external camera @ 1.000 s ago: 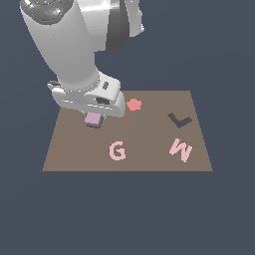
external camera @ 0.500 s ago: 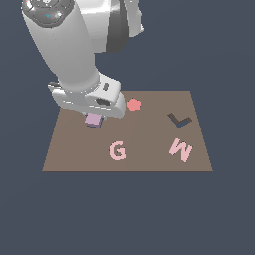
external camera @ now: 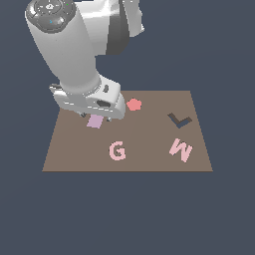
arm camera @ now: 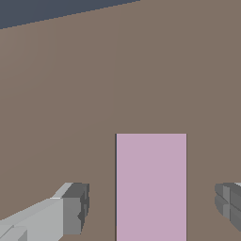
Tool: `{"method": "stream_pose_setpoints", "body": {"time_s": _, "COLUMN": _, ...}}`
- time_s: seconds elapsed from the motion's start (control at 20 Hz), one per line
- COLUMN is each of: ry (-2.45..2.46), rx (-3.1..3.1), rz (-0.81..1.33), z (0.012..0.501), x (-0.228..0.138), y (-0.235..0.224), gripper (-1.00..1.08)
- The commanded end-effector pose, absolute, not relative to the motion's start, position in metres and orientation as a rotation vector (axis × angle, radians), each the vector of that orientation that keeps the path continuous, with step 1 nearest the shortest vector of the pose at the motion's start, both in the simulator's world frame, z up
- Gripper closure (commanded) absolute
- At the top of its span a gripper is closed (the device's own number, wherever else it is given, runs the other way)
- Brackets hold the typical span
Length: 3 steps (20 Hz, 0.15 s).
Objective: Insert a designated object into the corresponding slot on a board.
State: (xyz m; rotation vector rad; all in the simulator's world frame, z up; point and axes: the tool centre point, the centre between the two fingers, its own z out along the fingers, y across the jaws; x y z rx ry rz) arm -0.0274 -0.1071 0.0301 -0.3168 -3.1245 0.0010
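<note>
Tool open over the lilac tile on the board

In the wrist view the tool stands wide open, its fingers on either side of the tile with clear gaps, touching nothing. The tile lies flat on the brown board, a thin dark line along one edge. In the exterior view the tile sits left of centre, under the arm, above the pink G

Plain dark slate-blue backdrop all round; no walls, furniture visible; even, flat light.
</note>
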Motion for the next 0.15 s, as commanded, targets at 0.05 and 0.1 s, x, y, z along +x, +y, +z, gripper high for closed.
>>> {"method": "stream_pose_setpoints", "body": {"time_s": 0.05, "ry": -3.125, "rx": -0.317, "rz": 0.001, "z": 0.0301, "x": -0.0273, "y": -0.1071, "gripper": -0.92}}
{"method": "stream_pose_setpoints", "body": {"time_s": 0.1, "ry": -3.125, "rx": -0.317, "rz": 0.001, "z": 0.0301, "x": -0.0273, "y": -0.1071, "gripper": -0.92}}
